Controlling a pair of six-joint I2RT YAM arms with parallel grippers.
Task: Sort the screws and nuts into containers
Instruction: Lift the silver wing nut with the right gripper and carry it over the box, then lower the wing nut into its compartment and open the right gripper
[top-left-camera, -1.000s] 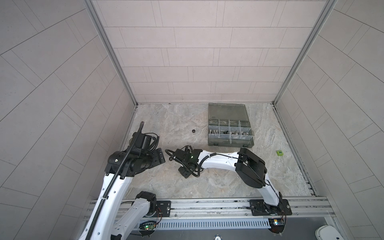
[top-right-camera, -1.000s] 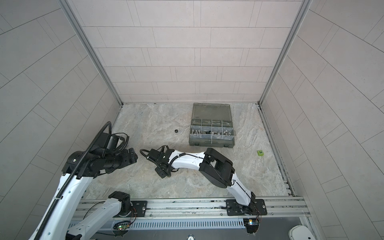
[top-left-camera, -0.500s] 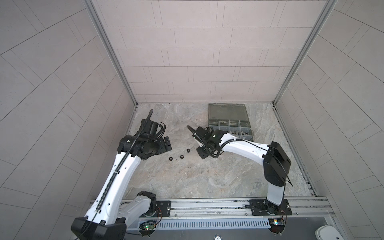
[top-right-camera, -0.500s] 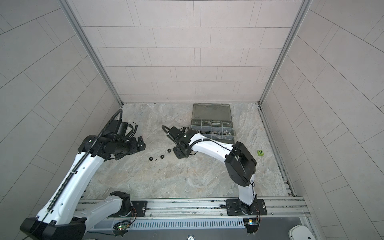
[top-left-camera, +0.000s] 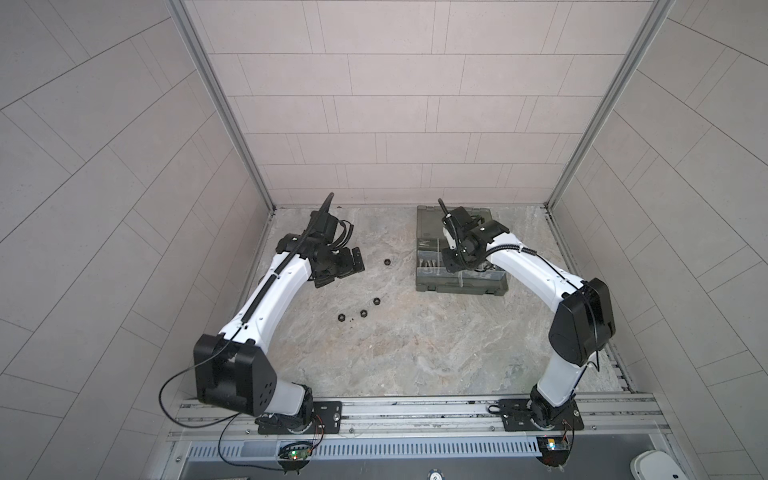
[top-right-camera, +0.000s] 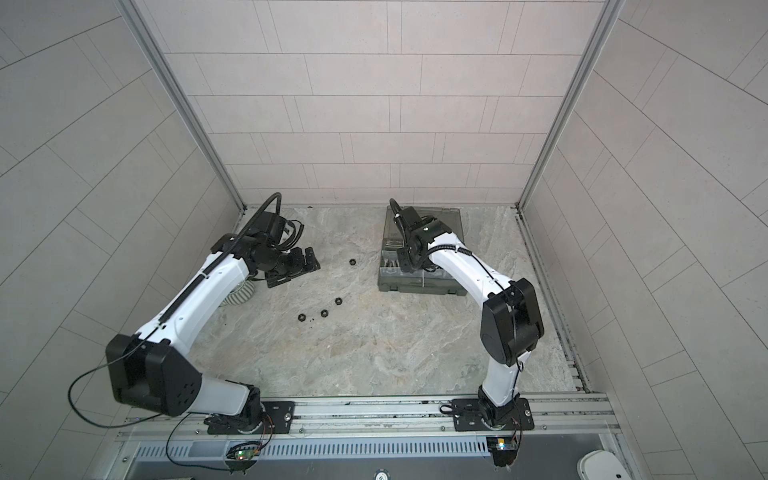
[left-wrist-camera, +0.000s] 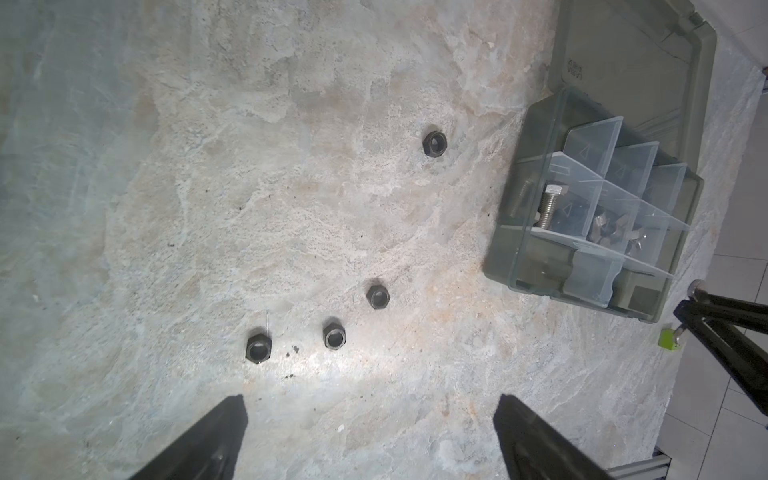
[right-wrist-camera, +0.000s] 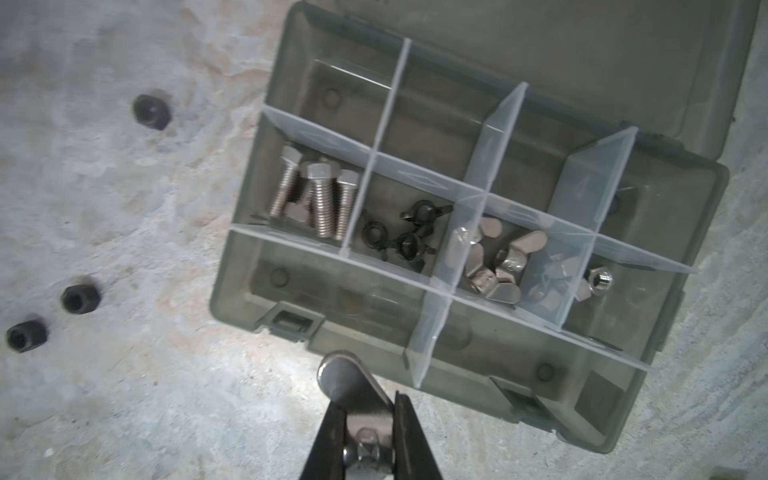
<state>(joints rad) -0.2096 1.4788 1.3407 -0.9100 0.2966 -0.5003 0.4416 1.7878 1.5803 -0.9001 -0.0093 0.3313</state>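
Tiled panels wall the marbled table (top-left-camera: 415, 353) on three sides, with the arms' rail along the front; in both top views the grey organizer box (top-left-camera: 457, 289) sits lid-open at the back, nearer the right-hand panel; four black hex nuts (top-left-camera: 376, 301) lie loose on the open middle, well apart from the box, so the sorting is unfinished; the left pincer (top-left-camera: 343, 270) hangs near the left panel, and the right pincer (top-left-camera: 454, 268) is above the box; in a top view a ribbed mug (top-right-camera: 240, 296) shows under the left arm, close to that side's edge.

Left wrist view: the left pincer's jaws stand wide with nothing between them; each black hex nut has bare table all round, so there is room to come down on any of them.

Right wrist view: the right pincer is clamped on one silver wing nut (right-wrist-camera: 353, 386), raised off the table; the box's middle row holds screws (right-wrist-camera: 316, 195), black wing nuts (right-wrist-camera: 409, 237), silver wing nuts (right-wrist-camera: 494, 266) and silver hex nuts (right-wrist-camera: 598, 282), each kind in its own compartment; the other compartments look empty; by my reckoning most is sorted, leaving the held nut and the four black hex nuts; the clear dividers stand thin and close, so the drop wants care.
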